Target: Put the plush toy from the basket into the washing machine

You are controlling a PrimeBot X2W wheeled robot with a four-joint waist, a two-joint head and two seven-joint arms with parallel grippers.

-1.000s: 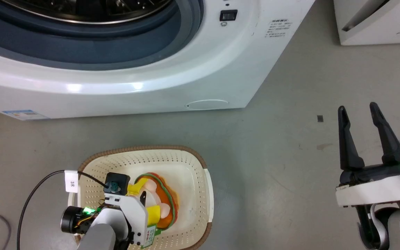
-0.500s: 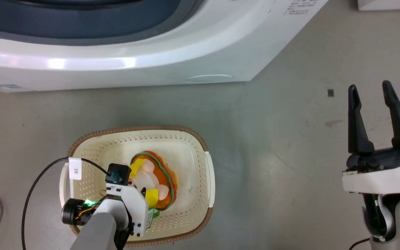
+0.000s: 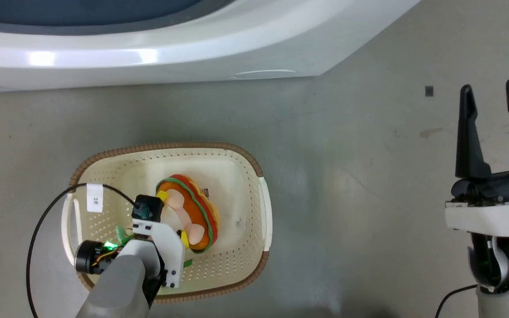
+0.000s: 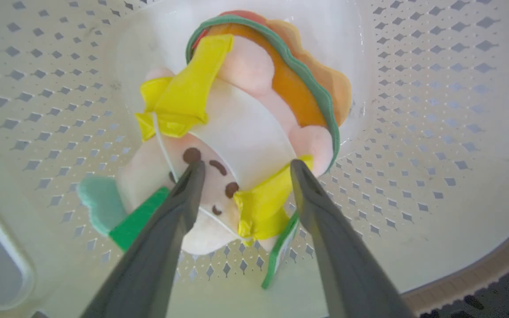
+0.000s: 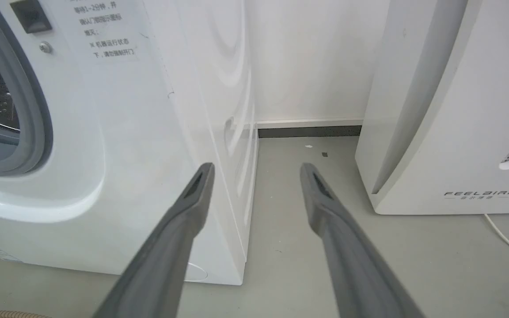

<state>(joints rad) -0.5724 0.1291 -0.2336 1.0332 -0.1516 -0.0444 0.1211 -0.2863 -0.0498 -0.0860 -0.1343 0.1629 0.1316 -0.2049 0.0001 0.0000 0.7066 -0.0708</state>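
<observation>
While down in the basket [image 3: 170, 146], plush toy [image 4: 243, 126] between parted left jaws.

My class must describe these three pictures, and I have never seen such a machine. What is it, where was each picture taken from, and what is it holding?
It is a wheeled robot with two arms, each ending in a two-fingered pincer. One picture looks down from its head; the others come from wrist cameras. On the floor a basket stands before a washing machine. The left pincer is open, its fingers either side of a plush toy in the basket. The right pincer is open and holds nothing.
</observation>
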